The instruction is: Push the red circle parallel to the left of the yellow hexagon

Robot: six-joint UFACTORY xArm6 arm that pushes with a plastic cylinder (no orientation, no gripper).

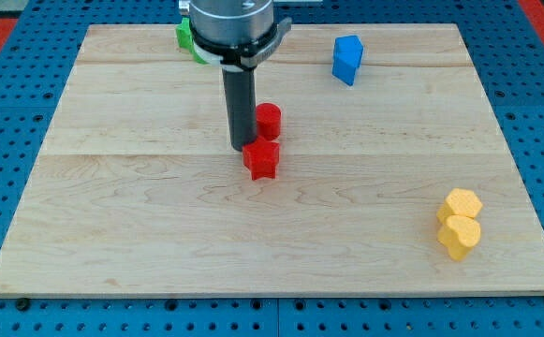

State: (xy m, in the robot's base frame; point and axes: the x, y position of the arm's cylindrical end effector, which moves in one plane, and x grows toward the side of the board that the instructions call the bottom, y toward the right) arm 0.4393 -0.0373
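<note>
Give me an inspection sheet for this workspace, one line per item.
Surface: wooden board on a blue pegboard.
Job's things: red circle near the middle; yellow hexagon at the view's lower right.
Clutter: red star-like block just below the circle; second yellow block touching the hexagon; blue block; green block partly hidden by the arm.
Grippers: none; my tip sits just left of both red blocks.
Cables: nothing seen.
Surroundings: red mat at the top corners.
</note>
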